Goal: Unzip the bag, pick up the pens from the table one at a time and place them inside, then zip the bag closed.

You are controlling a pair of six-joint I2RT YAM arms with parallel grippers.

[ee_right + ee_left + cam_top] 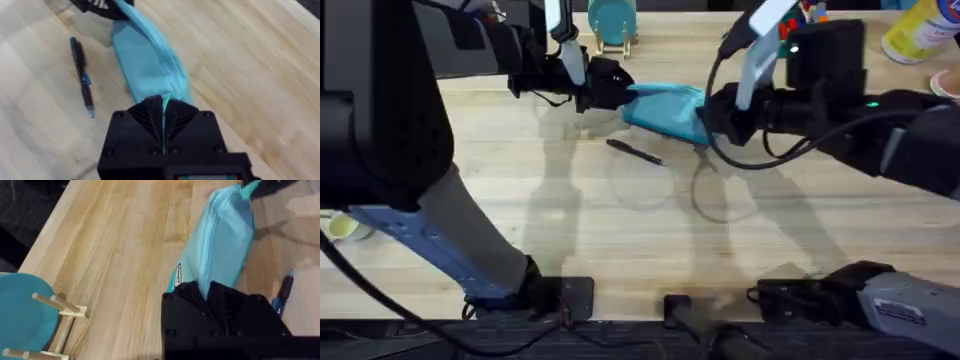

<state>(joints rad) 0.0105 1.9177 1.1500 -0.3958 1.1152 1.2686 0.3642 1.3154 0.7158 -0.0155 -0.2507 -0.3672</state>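
- The bag [665, 108] is held up above the far middle of the table [620, 230], its long axis running left to right, the right end a little nearer.
- The left gripper [610, 85] has its jaws clamped on the bag's left end; from the left wrist the cloth runs straight out from between the black fingers [187, 305].
- The right gripper [715, 115] has its jaws pinched on the right end, a thin fold or tab of turquoise between them [165, 107].
- So the bag is stretched between the two arms, each at one end of the zip line; I judge the unzipping pull must run along that axis.
- One pen [635, 151] lies just near of the bag, roughly parallel to it, between the arms and closer to the left one.
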